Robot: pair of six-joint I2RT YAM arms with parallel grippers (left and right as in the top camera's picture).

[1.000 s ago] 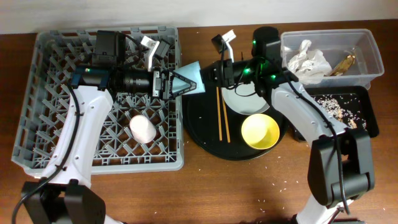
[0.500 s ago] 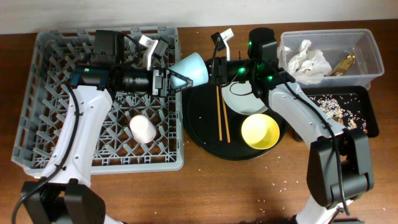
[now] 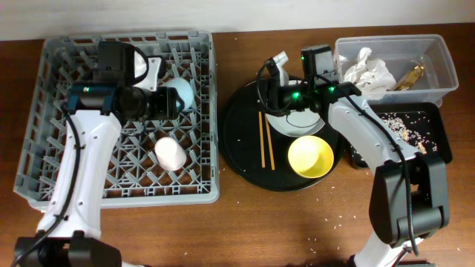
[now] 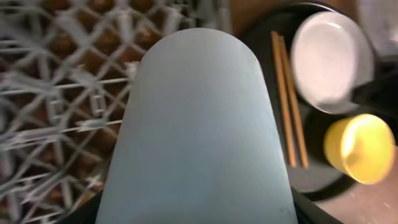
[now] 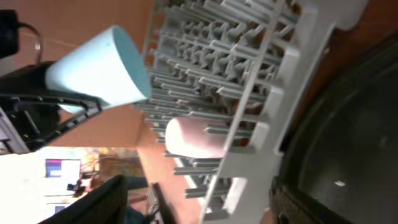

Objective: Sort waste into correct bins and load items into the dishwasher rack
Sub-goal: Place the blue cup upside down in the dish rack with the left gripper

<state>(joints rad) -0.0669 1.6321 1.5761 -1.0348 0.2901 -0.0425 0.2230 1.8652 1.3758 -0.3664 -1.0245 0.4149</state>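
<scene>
My left gripper [image 3: 173, 100] is shut on the light-blue cup [image 3: 182, 96], holding it on its side over the dishwasher rack [image 3: 52, 159]. In the left wrist view the cup [image 4: 199, 124] fills the middle of the frame and hides the fingers. The pink cup [image 3: 170, 153] lies in the rack. My right gripper [image 3: 272, 74] stands open and empty above the round black tray [image 3: 241, 159]; its wrist view shows the blue cup [image 5: 99, 65] and pink cup [image 5: 193, 137]. On the tray sit the plate [image 3: 289, 124], chopsticks [image 3: 264, 141] and yellow bowl [image 3: 310, 156].
A clear tub [image 3: 439, 70] at the back right holds white napkins [image 3: 367, 70] and a brown wrapper [image 3: 410, 74]. In front of it a shallow black tray [image 3: 438, 122] holds rice-like bits [image 3: 397, 126]. A few crumbs lie on the brown table [image 3: 297, 230].
My right gripper let go of the blue cup, opened and moved lower. My left arm closed on the cup and carried it left over the rack.
</scene>
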